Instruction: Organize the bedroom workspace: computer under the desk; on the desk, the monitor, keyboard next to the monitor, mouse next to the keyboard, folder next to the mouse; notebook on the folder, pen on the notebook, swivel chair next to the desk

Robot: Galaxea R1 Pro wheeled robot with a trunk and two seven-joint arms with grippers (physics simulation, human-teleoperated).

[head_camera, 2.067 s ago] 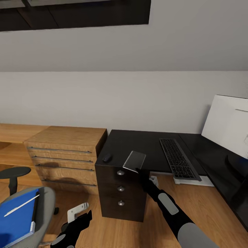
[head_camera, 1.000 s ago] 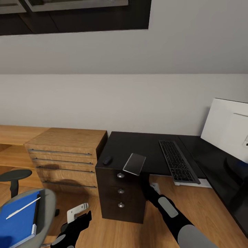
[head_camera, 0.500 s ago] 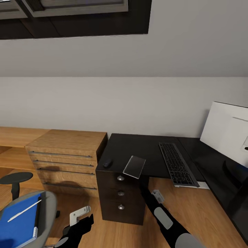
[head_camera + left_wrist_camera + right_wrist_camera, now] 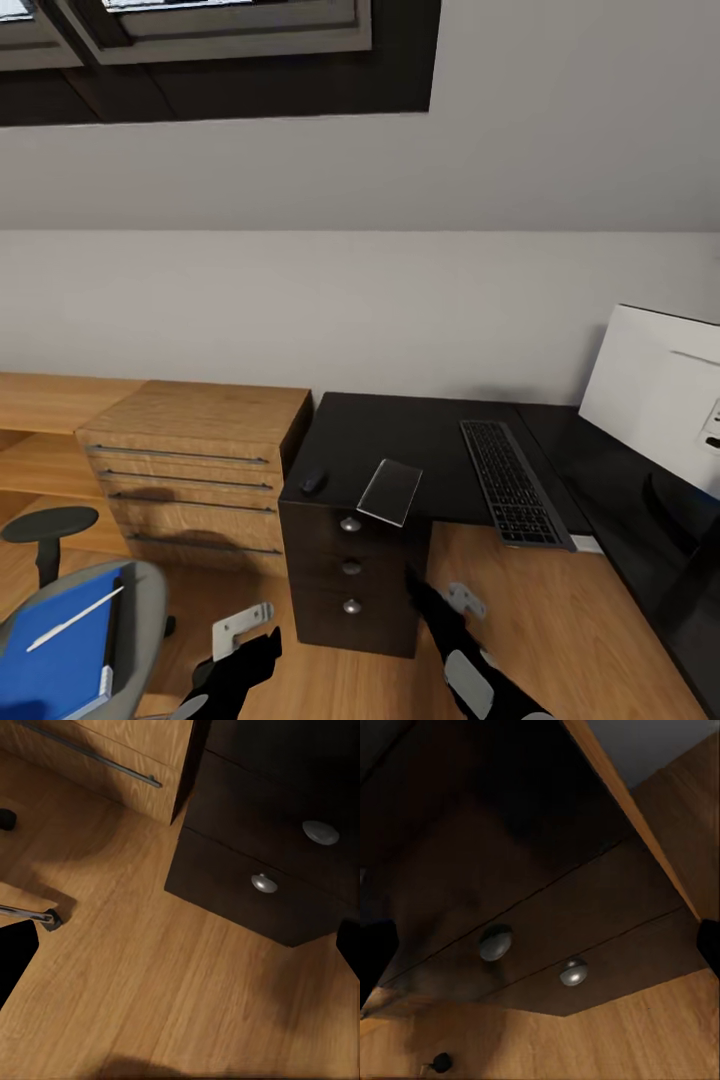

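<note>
The glossy black L-shaped worktop (image 4: pixel 420 435) takes up the middle and right of the head view, with its black three-drawer unit (image 4: pixel 350 575) and round silver knobs under the near left corner. Butted up against its left side is a light wood dresser (image 4: pixel 190 450) with long metal handles. The floor is wood plank.

On the right arm of the worktop stands the wide flat monitor (image 4: pixel 655 385), showing its white back (the screen side faces away from the camera). Bottom left, the grey swivel chair (image 4: pixel 140 620) sits well apart from the worktop, one black armrest (image 4: pixel 48 525) sticking up beside it. The bright blue folder (image 4: pixel 55 650) lies flat on its seat, and the thin white pen (image 4: pixel 75 618) rests diagonally on top of the folder.

The flat black keyboard (image 4: pixel 512 482) lies on the worktop near the monitor, running away from the camera. The thin grey notebook (image 4: pixel 390 492) sits tilted at the worktop's front edge, above the drawer unit, partly overhanging. The small black mouse (image 4: pixel 313 481) is just beside it, near the left corner.

The left claw (image 4: pixel 240 628) hangs low over the floor in front of the drawers, its black fingers apart and holding nothing. The right claw (image 4: pixel 462 600) is low beside the drawer unit; can't tell how far open it is.
</note>
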